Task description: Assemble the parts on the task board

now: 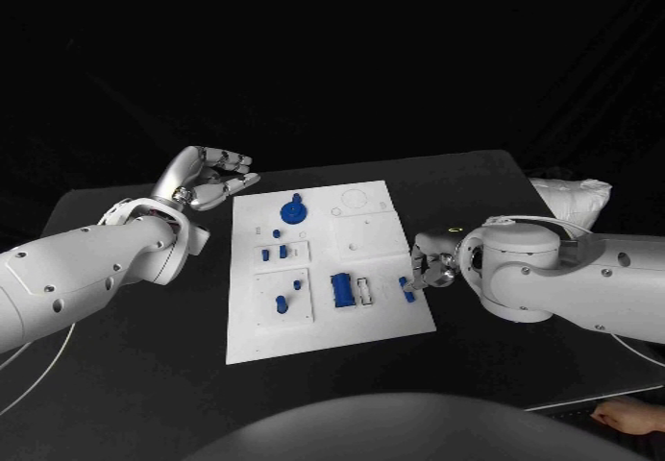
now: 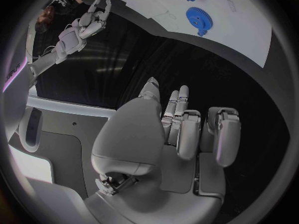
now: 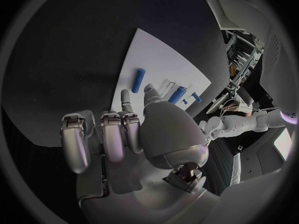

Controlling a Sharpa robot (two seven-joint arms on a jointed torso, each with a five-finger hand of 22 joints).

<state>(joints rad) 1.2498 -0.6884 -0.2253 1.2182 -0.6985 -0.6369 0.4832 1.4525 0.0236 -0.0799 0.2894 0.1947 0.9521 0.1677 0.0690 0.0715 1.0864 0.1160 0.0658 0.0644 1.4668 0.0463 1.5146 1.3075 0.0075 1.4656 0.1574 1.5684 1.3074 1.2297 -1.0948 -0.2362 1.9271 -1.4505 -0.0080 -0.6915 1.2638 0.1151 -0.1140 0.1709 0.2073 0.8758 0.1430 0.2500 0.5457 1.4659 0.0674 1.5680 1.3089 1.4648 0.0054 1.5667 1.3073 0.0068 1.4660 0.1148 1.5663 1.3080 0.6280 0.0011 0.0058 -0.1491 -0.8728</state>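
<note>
The white task board (image 1: 326,327) lies mid-table. On it are a blue gear (image 1: 292,211), a blue block (image 1: 341,289), a few small blue pegs (image 1: 282,252) and a blue piece (image 1: 406,285) by its right edge. My right hand (image 1: 430,264) hovers at that edge just beside the piece, holding nothing. In the right wrist view its thumb and one finger (image 3: 127,100) reach toward a blue cylinder (image 3: 139,77) on the board (image 3: 162,55). My left hand (image 1: 208,178) hangs off the board's far left corner, fingers curled in on nothing (image 2: 181,134). The gear (image 2: 199,17) lies to the right of it, slightly nearer.
The black table (image 1: 138,384) surrounds the board. A white crumpled bag (image 1: 576,197) sits at the far right. A person's hand (image 1: 630,415) rests at the table's near right corner, touching nothing of the task.
</note>
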